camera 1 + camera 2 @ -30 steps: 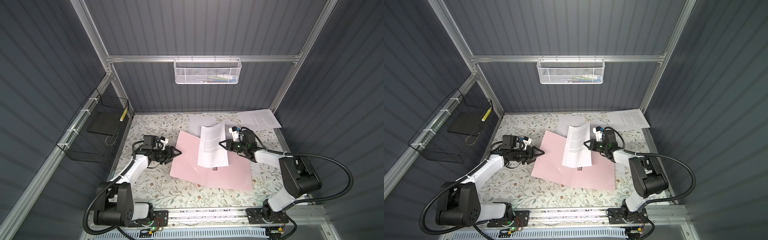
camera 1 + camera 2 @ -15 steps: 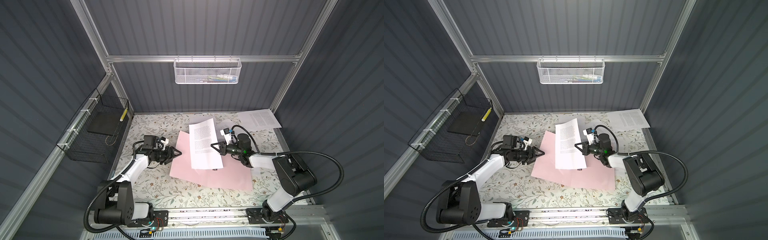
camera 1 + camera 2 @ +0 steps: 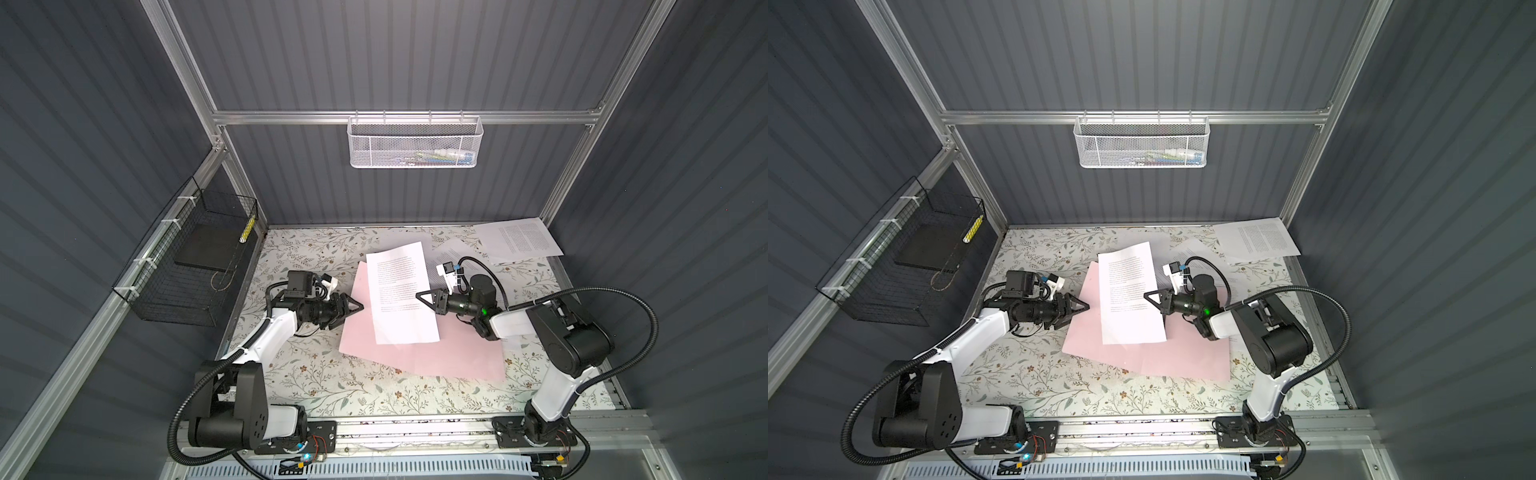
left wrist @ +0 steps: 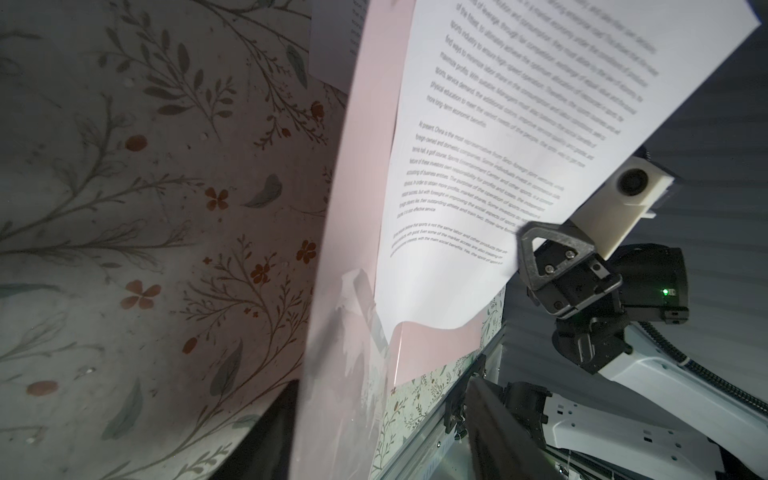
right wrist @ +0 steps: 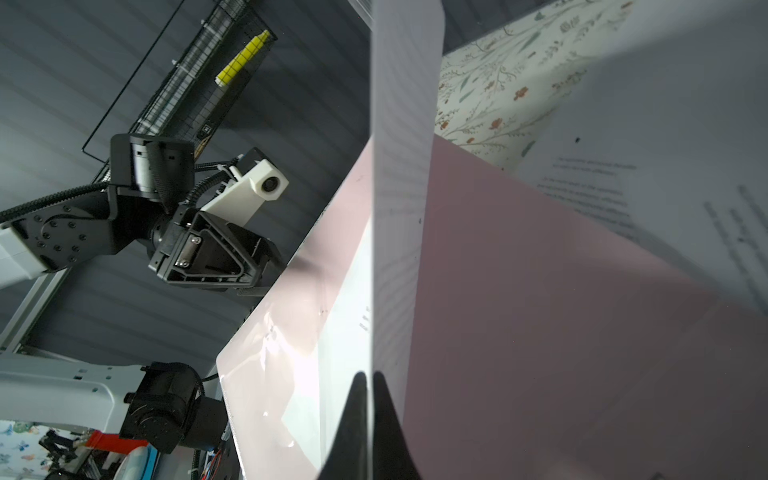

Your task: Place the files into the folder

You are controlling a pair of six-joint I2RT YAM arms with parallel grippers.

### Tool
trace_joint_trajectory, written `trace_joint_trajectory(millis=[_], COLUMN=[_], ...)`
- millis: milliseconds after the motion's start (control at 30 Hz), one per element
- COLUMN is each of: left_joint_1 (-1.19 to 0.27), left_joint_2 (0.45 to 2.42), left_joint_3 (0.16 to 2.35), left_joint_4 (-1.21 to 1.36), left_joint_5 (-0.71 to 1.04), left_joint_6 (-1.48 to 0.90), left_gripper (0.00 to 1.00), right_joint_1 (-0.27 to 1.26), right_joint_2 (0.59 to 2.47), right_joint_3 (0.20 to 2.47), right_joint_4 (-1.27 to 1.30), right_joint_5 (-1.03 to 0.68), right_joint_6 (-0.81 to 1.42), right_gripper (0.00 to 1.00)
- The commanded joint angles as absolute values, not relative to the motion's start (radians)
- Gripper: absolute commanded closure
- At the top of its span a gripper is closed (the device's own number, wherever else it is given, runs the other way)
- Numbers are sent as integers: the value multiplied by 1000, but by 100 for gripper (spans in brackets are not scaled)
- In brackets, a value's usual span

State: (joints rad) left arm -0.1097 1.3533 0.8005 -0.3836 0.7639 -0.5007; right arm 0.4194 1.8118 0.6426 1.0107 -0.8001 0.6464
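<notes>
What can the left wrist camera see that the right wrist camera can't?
Only the left wrist view: the right gripper seen from outside, pinching the edge of the white sheet, whose print is sharp enough to read.
Only the right wrist view: the left gripper seen from outside, at the edge of the pink folder, and the black wire basket with a yellow marker in it.
Both: the sheet, the folder and the flowered table.
</notes>
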Motion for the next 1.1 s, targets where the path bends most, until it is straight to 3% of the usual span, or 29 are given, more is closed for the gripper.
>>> trace_joint_trajectory(millis=[0, 267, 500, 1067], left_joint_1=[-112, -114, -114, -124], left_joint_2=[1345, 1344, 1344, 1354], left_joint_3=[798, 795, 792, 792], left_joint_4=[-433, -445, -458, -463], left_joint_5=[778, 765, 752, 746], left_joint_6=[-473, -471, -465, -459], left_gripper=[37, 37, 37, 37], right_joint_1=[427, 493, 527, 631], right_joint_2=[1821, 1785, 1814, 1872], right_joint_3=[621, 565, 505, 512], right_joint_4=[1046, 997, 1128, 1174], right_joint_5=[-760, -571, -446, -274], right_joint_6=[687, 662, 763, 866], right_gripper=[100, 100, 100, 100])
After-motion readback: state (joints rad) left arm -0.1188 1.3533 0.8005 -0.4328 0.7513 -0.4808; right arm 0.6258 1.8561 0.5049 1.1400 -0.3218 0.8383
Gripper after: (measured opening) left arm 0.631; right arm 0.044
